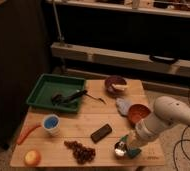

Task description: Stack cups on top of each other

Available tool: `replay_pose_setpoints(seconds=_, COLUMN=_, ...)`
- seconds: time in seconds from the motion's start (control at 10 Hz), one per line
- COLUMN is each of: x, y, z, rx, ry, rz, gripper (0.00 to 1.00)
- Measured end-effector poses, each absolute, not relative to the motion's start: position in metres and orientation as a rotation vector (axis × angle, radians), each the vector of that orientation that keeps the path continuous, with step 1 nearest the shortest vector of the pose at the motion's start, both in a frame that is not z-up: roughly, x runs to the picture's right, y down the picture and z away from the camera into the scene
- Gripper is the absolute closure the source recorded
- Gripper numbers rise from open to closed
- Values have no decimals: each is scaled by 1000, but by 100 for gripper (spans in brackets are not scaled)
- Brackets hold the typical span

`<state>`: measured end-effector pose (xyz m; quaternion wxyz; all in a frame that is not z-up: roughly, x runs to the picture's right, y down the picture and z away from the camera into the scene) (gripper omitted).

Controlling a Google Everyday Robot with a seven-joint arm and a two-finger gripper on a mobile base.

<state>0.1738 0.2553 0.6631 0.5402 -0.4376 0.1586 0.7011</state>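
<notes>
The white cup with blue inside [51, 123] stands upright on the left part of the wooden table [108, 120], alone. My gripper [125, 147] is low over the table's front right corner, at the end of the white arm [163, 120], far to the right of that cup. A small round pale object [120, 148] lies at the gripper's tip, with a teal piece [133, 152] beside it. This object is not the white cup, but I cannot tell whether it is held.
A green tray [42, 95] with dark utensils is at the back left. A maroon bowl [115, 84], a grey-blue cloth [123, 105] and an orange-red bowl [138, 113] are on the right. A dark bar [101, 133], grapes [80, 151], a peach-coloured fruit [32, 157] and a carrot [27, 133] lie in front.
</notes>
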Motion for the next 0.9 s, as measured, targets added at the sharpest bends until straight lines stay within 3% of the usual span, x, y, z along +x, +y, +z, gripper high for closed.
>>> replay_pose_setpoints(seconds=0.2, x=172, y=256, z=663, rx=-1047, ry=373, rz=1660, gripper=45)
replay_pose_setpoints(seconds=0.9, x=168, y=255, z=663, rx=-1060, ry=364, rz=1652, gripper=45)
